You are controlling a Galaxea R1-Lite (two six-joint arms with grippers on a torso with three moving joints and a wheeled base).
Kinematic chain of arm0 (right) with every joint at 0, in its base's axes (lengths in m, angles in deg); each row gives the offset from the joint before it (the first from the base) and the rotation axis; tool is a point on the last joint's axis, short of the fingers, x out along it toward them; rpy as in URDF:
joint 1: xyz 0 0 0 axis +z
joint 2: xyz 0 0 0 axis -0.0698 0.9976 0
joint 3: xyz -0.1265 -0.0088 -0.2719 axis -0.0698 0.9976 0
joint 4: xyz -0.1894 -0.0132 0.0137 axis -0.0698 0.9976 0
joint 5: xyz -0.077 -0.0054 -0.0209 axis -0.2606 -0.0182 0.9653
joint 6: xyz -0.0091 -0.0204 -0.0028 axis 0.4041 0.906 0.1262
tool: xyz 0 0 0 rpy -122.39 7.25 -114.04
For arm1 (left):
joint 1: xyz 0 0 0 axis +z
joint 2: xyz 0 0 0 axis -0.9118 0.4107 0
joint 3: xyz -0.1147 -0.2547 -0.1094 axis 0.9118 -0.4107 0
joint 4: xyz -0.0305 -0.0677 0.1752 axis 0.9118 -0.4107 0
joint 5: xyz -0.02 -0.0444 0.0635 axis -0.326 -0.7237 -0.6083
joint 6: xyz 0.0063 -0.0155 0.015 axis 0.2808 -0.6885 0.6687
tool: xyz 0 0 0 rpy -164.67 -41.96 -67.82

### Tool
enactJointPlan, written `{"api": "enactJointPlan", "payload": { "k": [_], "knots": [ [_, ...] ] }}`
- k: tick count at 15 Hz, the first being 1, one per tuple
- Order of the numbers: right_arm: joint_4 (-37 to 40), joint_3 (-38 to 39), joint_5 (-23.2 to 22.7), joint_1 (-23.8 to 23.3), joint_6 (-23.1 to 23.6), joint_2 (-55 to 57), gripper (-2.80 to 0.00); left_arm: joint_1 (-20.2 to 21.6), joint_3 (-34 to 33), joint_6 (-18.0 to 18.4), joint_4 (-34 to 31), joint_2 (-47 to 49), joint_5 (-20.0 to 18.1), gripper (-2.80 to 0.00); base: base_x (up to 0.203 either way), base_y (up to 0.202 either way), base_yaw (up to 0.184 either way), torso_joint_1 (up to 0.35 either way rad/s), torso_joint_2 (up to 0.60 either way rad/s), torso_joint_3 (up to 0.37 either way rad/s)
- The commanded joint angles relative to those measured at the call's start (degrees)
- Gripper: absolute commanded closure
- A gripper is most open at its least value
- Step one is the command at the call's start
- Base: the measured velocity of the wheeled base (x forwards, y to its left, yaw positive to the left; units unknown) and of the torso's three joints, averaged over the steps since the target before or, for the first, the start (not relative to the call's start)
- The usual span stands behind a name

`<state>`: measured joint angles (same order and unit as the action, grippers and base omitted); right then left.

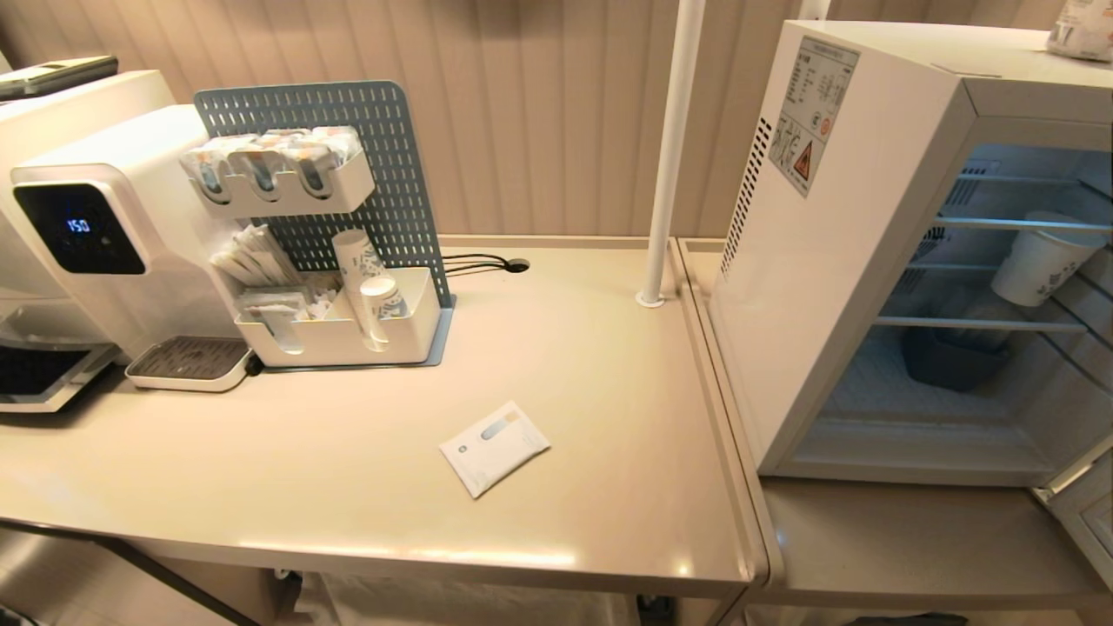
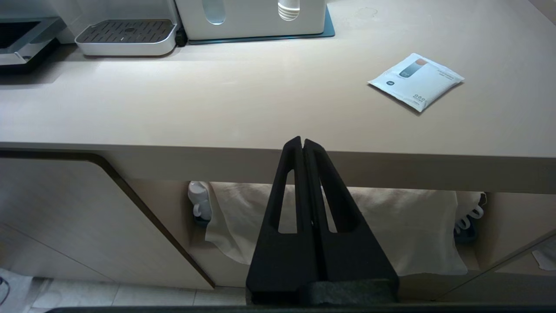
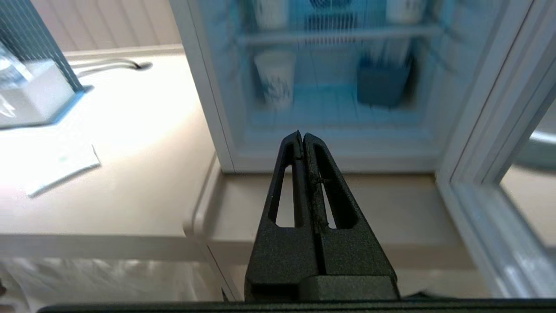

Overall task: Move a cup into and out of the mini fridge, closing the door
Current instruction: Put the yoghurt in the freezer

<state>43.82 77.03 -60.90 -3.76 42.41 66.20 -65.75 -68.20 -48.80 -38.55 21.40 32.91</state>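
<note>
A: The left gripper (image 2: 302,141), at the lower centre of its wrist view, is matte black, with two long tapering fingers, each pierced by a narrow slot.

B: The right gripper (image 3: 302,135), lower centre of its own view, has the same shape and a grainy black surface. A rough, slightly frayed seam runs down where its fingers (image 3: 323,182) meet.

A: Both rise from a squared black block, with a dark strip along the bottom edge.

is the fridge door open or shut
Open: the mini fridge shows its wire shelves uncovered, and the door stands swung out at its right side.
</note>
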Motion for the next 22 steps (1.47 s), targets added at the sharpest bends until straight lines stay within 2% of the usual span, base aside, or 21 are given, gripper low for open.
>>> {"api": "enactJointPlan", "payload": {
  "k": [1,6,11,15,17,18,20,22],
  "knots": [
    [3.3,-8.1,-0.4,0.0,-0.1,5.3,0.00,0.0,0.0,-0.1,0.0,0.1,0.0,0.00,0.000,0.000,0.000,0.000,0.00,0.000],
    [2.7,-28.1,-1.0,0.0,-0.3,29.1,0.00,0.0,0.0,0.0,0.0,0.1,0.0,0.00,0.000,0.000,0.000,0.000,0.00,0.000],
    [2.5,-55.3,-0.8,0.0,0.0,56.3,0.00,0.0,0.0,-0.2,0.0,0.1,0.0,0.00,0.000,0.000,0.000,0.000,0.00,0.000],
    [4.9,-74.2,-0.3,0.0,0.0,72.3,0.00,0.0,0.0,-0.3,0.0,0.1,0.0,0.00,0.000,0.000,0.000,0.000,0.00,0.000],
    [8.2,-82.2,2.6,-0.1,-0.2,78.0,0.00,0.0,0.0,-0.2,0.0,0.1,0.0,0.00,0.000,0.000,0.000,0.000,0.00,0.000],
    [8.9,-84.1,5.3,-0.1,-0.3,79.6,-2.80,0.0,0.0,-0.2,0.0,0.1,0.0,0.00,0.000,0.000,0.000,0.000,0.00,0.000],
    [9.5,-87.6,6.7,-0.3,-0.4,81.4,-2.80,0.0,0.0,-0.2,0.0,0.1,0.0,0.00,0.000,0.000,0.000,0.000,0.00,0.000],
    [9.5,-89.5,6.7,-2.8,-0.3,82.9,-2.80,0.0,0.0,-0.4,-0.1,0.1,0.0,0.00,0.000,0.000,0.000,0.000,0.00,0.000]
  ]
}}
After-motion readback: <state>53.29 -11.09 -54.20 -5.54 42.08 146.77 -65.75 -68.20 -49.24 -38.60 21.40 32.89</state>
